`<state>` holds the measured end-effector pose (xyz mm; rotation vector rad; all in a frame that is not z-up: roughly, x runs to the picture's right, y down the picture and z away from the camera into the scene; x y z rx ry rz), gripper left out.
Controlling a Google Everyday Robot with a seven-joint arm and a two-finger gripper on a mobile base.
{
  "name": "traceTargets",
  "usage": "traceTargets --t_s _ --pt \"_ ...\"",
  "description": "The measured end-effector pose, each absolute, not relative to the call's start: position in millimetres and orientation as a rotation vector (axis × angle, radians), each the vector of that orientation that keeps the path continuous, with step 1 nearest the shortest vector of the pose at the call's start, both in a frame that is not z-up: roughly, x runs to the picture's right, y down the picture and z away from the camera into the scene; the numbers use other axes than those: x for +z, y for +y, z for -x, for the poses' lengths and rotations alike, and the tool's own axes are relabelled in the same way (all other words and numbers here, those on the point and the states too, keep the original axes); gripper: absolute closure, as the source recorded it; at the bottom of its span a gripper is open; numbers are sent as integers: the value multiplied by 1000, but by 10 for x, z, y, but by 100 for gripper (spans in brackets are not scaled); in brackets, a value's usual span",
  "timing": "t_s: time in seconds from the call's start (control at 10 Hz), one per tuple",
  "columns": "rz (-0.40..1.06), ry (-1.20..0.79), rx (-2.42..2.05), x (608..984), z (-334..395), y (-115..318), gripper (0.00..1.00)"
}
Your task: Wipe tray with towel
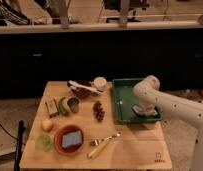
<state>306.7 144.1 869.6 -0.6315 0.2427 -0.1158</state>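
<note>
The green tray [121, 100] sits along the right edge of the bench [135, 150], toward its far right corner, and the white arm [167, 102] reaches in from the right and bends down into it. The claw [141, 108] is low over the tray's near right part, pressed onto or just above a pale towel [145, 112] bunched on the tray floor; I cannot tell whether it is open or closed, since the wrist hides it. This looks like the wiping step itself, with the towel already down on the tray. The far left part of the tray floor lies bare, so the next move probably calls for dragging the towel toward the far left corner of the tray while keeping downward pressure, and staying inside the rim so the tray is not pushed toward the cup [100, 83] just beside its far left corner.
</note>
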Motion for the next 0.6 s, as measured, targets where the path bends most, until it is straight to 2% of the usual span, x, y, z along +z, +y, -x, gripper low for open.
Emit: traceTargets --t_s 0.3,0.6 --pt "616 267 -96 8906 -3118 1166 100" --pt "623 245 -126 9097 -2908 1088 100"
